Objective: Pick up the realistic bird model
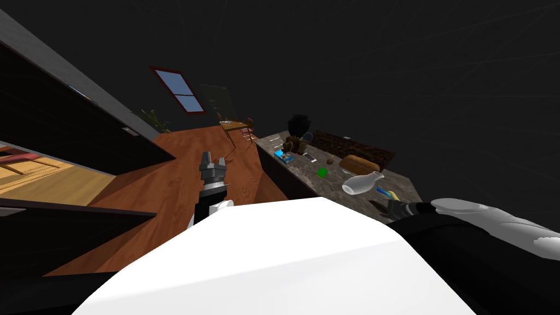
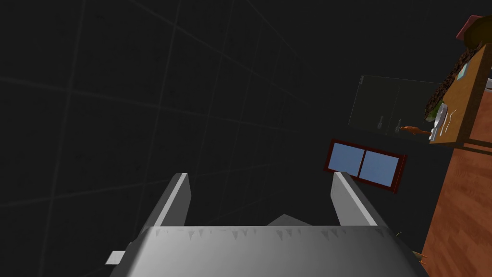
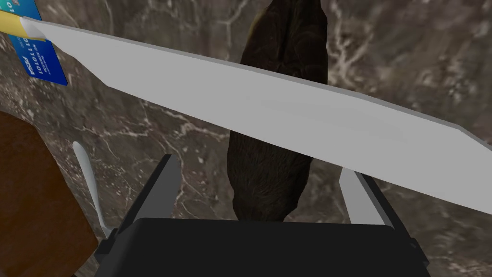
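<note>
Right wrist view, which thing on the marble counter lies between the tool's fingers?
The dark brown bird model, straight between the right tool's open fingers; the blue card and slim white utensil lie outside them.

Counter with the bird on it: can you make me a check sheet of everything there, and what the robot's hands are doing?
Surface: dark marble counter with pale veins.
Job's things: dark brown bird model lies on the counter, not gripped. A long light grey blade crosses in front of it.
Clutter: white jug on its side, green block, loaf, blue card.
Grippers: right gripper open, its fingers either side of the bird's near end. Left gripper open, up over the floor, holding nothing.
Cables: nothing seen.
Surroundings: wood floor, window, dark walls.
</note>
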Robot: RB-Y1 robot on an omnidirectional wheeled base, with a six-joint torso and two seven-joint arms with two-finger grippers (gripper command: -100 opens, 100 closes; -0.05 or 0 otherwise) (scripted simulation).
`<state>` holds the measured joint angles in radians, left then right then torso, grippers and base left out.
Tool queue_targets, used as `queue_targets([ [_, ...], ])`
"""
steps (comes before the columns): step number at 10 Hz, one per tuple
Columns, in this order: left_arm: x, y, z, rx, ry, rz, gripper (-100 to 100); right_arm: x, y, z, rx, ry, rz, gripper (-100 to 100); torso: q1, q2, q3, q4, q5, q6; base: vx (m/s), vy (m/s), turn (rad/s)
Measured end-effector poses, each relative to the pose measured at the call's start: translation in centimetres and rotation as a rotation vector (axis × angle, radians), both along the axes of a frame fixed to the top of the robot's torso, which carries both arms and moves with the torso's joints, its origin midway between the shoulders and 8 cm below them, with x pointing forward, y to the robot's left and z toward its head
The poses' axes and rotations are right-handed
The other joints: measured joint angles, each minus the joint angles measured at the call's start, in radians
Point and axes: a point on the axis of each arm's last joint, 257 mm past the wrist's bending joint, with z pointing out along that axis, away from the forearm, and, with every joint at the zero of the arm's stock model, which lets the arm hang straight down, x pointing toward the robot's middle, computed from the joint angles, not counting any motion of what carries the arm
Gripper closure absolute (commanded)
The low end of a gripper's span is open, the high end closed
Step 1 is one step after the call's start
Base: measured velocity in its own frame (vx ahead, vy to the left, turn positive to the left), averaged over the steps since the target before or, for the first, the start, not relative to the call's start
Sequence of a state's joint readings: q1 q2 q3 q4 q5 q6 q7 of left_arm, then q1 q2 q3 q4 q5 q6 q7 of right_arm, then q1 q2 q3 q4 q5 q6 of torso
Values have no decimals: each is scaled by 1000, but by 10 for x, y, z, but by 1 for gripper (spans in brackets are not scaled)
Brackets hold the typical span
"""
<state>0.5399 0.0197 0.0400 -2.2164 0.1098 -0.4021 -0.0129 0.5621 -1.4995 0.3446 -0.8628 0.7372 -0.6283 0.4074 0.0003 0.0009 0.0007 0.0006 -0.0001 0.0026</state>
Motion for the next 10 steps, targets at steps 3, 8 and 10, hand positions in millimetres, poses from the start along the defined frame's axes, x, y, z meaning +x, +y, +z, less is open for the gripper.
queue_targets([
  [3, 0, 0, 0, 0, 0, 0, 0, -6, -4, -7, 4, 6, -13, -100, 0, 0, 0, 0, 0, 0, -14, 9, 15],
  [8, 0, 0, 0, 0, 0, 0, 0, -1, -13, -13, 2, 5, -23, -100, -1, 0, 0, 0, -1, -1, -16, 10, 27],
  [10, 0, 0, 0, 0, 0, 0, 0, 1, -15, -15, 3, 4, -20, -100, -2, 0, 0, 0, -3, -1, -14, 8, 14],
])
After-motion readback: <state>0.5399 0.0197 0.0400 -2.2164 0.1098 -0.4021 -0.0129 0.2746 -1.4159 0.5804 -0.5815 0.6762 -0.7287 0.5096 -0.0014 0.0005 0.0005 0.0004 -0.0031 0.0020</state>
